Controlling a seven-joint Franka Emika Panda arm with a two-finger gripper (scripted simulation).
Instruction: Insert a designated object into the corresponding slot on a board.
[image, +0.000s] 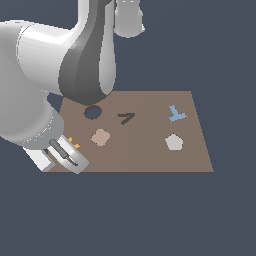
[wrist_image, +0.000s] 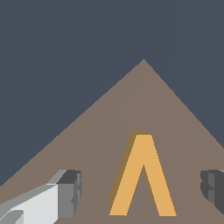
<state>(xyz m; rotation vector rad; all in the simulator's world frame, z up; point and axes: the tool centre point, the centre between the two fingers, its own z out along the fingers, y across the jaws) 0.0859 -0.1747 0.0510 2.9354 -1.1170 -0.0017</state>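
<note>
Down at the board's (image: 145, 155) corner on the exterior view's left, the hand (wrist_image: 140, 190) sits low with its fingers (wrist_image: 70, 192) spread wide, and the orange V piece (wrist_image: 142, 179) lies flat between them, touching neither. In the exterior view only a sliver of orange peeks out at about 12 o'clock from the hand, the arm folded over it. Further along sit the round hole (image: 93, 112), tan clover (image: 101, 137) and V slot (image: 126, 118), with the blue Y piece (image: 176, 114) furthest.
</note>
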